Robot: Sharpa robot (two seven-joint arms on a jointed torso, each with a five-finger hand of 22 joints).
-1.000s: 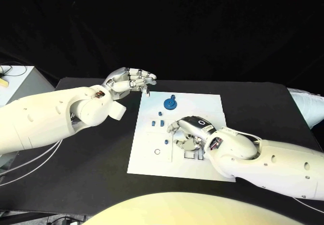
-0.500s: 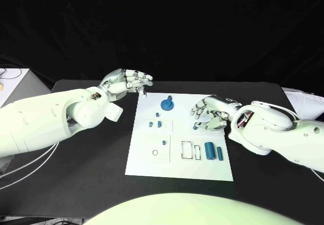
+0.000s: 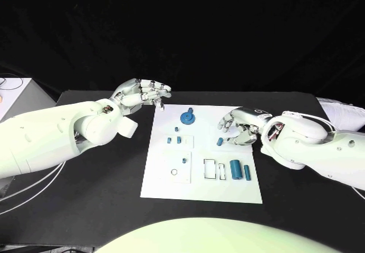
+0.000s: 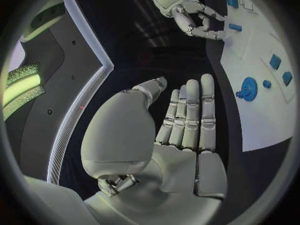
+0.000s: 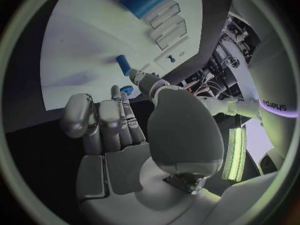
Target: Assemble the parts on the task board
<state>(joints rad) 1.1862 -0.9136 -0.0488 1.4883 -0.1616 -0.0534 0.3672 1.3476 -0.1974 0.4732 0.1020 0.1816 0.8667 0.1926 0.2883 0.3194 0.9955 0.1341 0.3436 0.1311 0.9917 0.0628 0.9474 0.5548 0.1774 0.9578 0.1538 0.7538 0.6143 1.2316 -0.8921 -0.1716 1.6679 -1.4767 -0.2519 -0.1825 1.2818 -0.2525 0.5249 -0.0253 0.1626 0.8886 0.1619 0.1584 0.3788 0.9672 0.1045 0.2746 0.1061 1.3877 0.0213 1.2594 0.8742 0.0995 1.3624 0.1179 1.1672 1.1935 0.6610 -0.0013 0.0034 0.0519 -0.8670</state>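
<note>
Black counter (image 3: 91, 200) carries the white task board (image 3: 201, 184). My right hand (image 3: 239, 128) hovers over its edge, fingers curled, empty; a small blue part (image 3: 220, 141) lies just beside them. My left hand (image 3: 143, 92), fingers together, holds nothing beyond the board's far corner, near the blue gear (image 3: 189, 116).

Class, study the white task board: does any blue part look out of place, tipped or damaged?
One part stands out. The white task board lies flat; the blue gear and two blue cylinders look intact. One small blue piece lies loose beside the right robot hand.
</note>
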